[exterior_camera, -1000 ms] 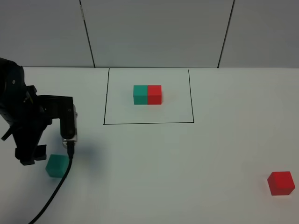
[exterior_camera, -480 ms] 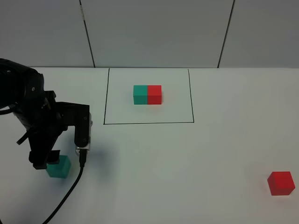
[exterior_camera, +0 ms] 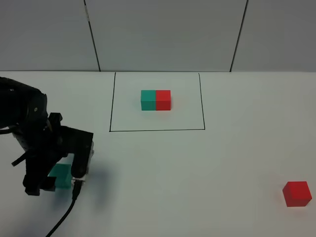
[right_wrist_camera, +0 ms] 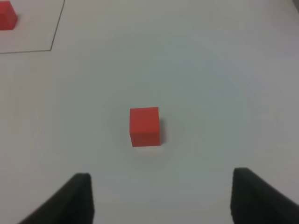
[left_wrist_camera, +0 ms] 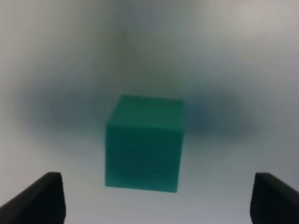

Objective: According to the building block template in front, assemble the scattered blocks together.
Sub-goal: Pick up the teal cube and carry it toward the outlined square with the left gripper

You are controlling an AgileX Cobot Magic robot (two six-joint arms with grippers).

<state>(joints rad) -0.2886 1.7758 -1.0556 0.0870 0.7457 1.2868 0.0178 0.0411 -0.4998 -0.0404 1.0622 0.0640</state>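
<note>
The template is a teal cube [exterior_camera: 148,99] joined to a red cube [exterior_camera: 163,99] inside a thin black outline [exterior_camera: 157,130] at the back middle. A loose teal cube [exterior_camera: 62,175] lies at the front left, partly hidden by my left gripper [exterior_camera: 55,178]. In the left wrist view the gripper [left_wrist_camera: 159,200] is open, with the teal cube [left_wrist_camera: 144,142] just ahead between its fingertips [left_wrist_camera: 44,198]. A loose red cube [exterior_camera: 296,193] lies at the front right. My right gripper [right_wrist_camera: 166,198] is open and hovers short of that red cube [right_wrist_camera: 145,126].
The white table [exterior_camera: 197,173] ends at a grey panelled wall [exterior_camera: 163,34] behind. The left arm's cable [exterior_camera: 61,219] trails toward the front edge. A corner of the template outline [right_wrist_camera: 56,28] and its red cube [right_wrist_camera: 7,21] show in the right wrist view.
My left arm has swung right and then come down toward the front, so the open gripper now stands over the loose teal cube. The cubes have not moved.
</note>
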